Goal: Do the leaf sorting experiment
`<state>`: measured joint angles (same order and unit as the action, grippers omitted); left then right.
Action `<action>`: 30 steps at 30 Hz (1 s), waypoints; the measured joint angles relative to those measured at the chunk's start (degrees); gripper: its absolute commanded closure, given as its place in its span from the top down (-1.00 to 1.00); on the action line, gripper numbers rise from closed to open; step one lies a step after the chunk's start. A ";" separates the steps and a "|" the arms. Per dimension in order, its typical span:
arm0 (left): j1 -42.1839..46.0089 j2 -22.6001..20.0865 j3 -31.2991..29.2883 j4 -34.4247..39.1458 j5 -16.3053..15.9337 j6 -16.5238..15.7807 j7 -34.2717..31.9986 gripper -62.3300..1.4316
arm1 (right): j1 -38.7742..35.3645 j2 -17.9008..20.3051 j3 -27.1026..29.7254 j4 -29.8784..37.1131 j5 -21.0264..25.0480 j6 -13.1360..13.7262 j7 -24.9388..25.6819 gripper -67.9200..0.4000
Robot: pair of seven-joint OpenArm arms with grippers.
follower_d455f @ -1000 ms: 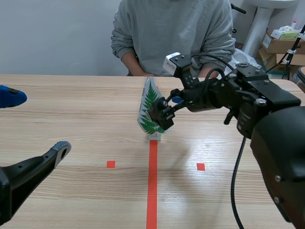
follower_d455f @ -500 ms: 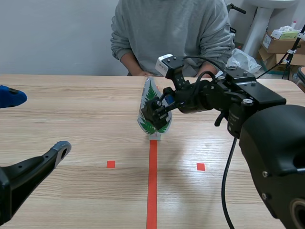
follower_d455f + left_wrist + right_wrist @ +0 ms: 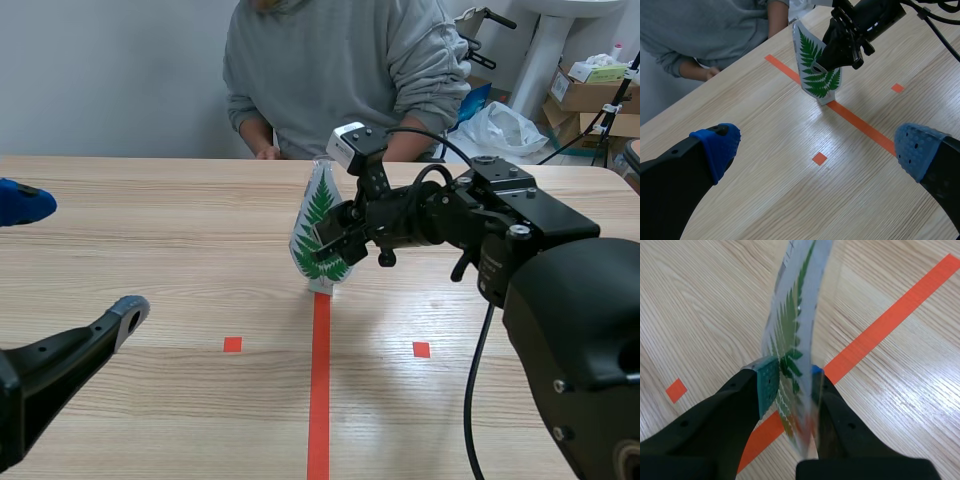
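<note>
A laminated card with a green fern leaf (image 3: 318, 225) stands upright partway along the long orange tape line. My right gripper (image 3: 335, 242) comes in from the right and is shut on the card's lower part. In the right wrist view the fern card (image 3: 796, 320) rises between the two pads, which press on both of its faces at my right gripper (image 3: 791, 386). My left gripper (image 3: 817, 150) hangs open over the near left of the table, well short of the fern card (image 3: 816, 70), with nothing between its fingers.
A person in a grey sweatshirt (image 3: 340, 70) sits across the table, one hand (image 3: 266, 153) at the far edge. Cardboard boxes (image 3: 590, 95) and a plastic bag (image 3: 505, 125) lie behind at the right. Small orange squares mark the table on both sides of the line.
My right gripper has closed its fingers on the fern card. The person still sits with a hand at the far edge of the table. The left arm has kept still.
</note>
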<state>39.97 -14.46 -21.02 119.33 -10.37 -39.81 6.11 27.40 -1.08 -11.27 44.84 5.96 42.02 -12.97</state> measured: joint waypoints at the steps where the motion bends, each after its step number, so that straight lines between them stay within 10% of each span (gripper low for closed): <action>1: 0.00 0.00 0.00 0.00 0.00 0.00 0.00 1.00 | 0.00 -0.02 0.00 0.00 0.00 0.00 0.28 -0.86; 12: 0.00 0.00 0.00 0.00 0.00 0.00 0.00 1.00 | 0.00 0.00 0.00 0.00 0.04 0.00 0.74 -0.93; 18: 0.00 0.00 0.00 0.00 -0.11 0.00 0.00 1.00 | 0.00 0.48 2.64 0.07 6.23 0.04 -7.15 -0.93; 30: 0.02 0.00 0.00 0.00 -0.13 0.00 0.00 1.00 | -3.37 13.55 15.04 11.80 16.22 -6.71 -14.01 -0.93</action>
<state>39.99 -14.46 -21.02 119.33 -10.50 -39.81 6.11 24.03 12.47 3.77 56.64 22.17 35.31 -26.98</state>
